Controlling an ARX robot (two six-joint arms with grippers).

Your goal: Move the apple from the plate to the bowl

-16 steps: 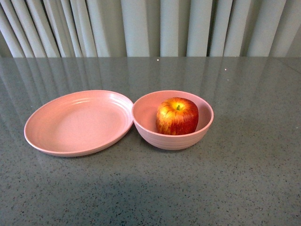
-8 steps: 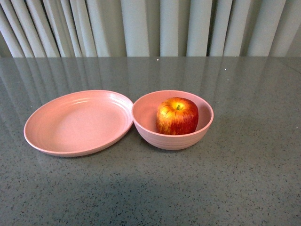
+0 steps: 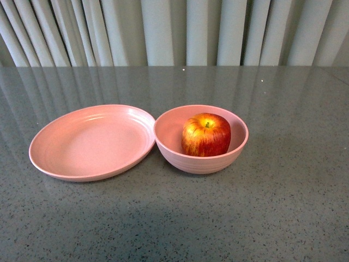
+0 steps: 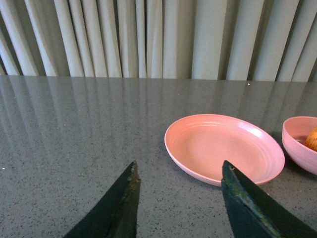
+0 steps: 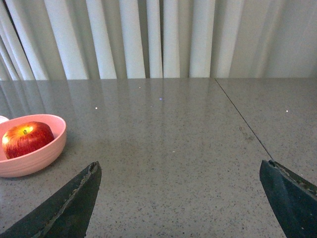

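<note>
Pink plastic-looking tableware sat on a grey speckled worktop [image 3: 283, 218] in the front view: a wide shallow plate [image 3: 82, 158] in the left-centre of the frame and a deeper bowl [image 3: 196, 162] just right of centre, their rims touching or all but touching where they met. The red apple [image 3: 206, 135], yellow around its short stem, sat upright inside the bowl, towards the bowl's right half, with its top rising a little above the rim. The plate held nothing. Pale pleated curtains [image 3: 174, 33] ran across the top of the frame behind the worktop, and no arm showed in this view.

In the left wrist view the left gripper [image 4: 179, 178] appeared at the bottom of the frame, its two dark fingers [image 4: 126, 198] spread apart with only bare worktop between them and nothing gripped. The plate lay in the centre-right of that frame, beyond the tips, and part of the bowl showed at the right edge with a sliver of the apple in it.

In the right wrist view the right gripper [image 5: 181, 171] stood at the bottom corners of the frame, its fingers [image 5: 79, 198] very widely parted and holding nothing. The bowl with the apple sat at the left edge, well apart from the fingers. A thin dark seam [image 5: 242, 119] crossed the worktop diagonally in the right half.
</note>
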